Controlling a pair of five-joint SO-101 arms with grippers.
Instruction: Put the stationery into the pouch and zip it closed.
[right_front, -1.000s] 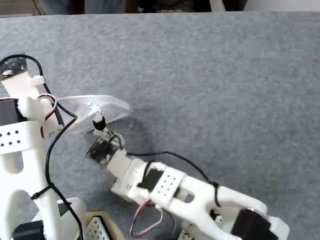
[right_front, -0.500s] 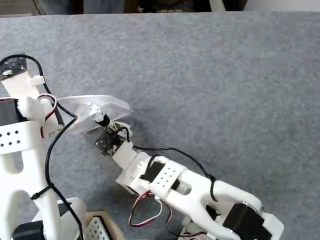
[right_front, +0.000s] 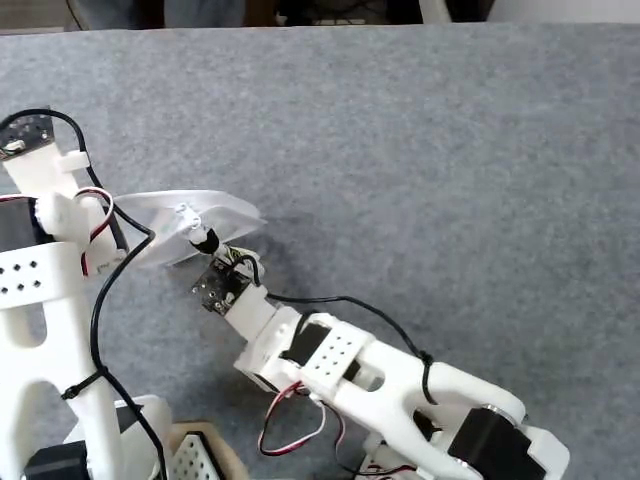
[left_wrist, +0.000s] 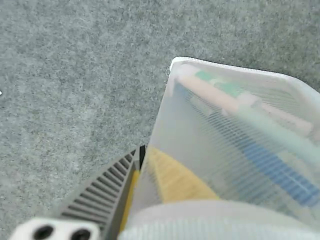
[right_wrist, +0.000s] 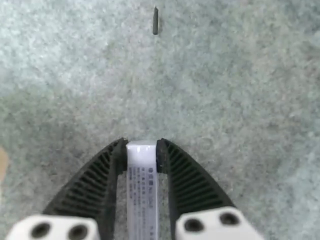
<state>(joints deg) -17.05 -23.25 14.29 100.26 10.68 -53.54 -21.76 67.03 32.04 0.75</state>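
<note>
As the pouch (right_front: 190, 215) sits at the left of the overhead frame, just beside the white arm that runs up that edge, the left hand (left_wrist: 144, 152) is clamped on it. One dark ribbed finger (left_wrist: 107, 187) presses against the mesh edge, while the other is hidden behind the fabric. Through the see-through white mesh show a green-and-white pen (left_wrist: 225, 92), a blue pen (left_wrist: 270, 167) and a yellow piece (left_wrist: 172, 180) nearest the grip. Whether the zip along the pouch's edge is fully drawn cannot be told.

The right hand (right_wrist: 142, 150), stretched in from the lower right of the overhead frame to a spot just below the pouch's lower rim, is closed on a narrow white strip (right_wrist: 142, 190) bearing small print. Its two black ribbed fingers (right_wrist: 180, 185) touch the strip on either side. Whether the strip is joined to the pouch cannot be told.

On the grey felt counter (right_front: 450, 180), beyond that hand, lies a short dark sliver (right_wrist: 155, 21), well apart from the fingers.
</note>
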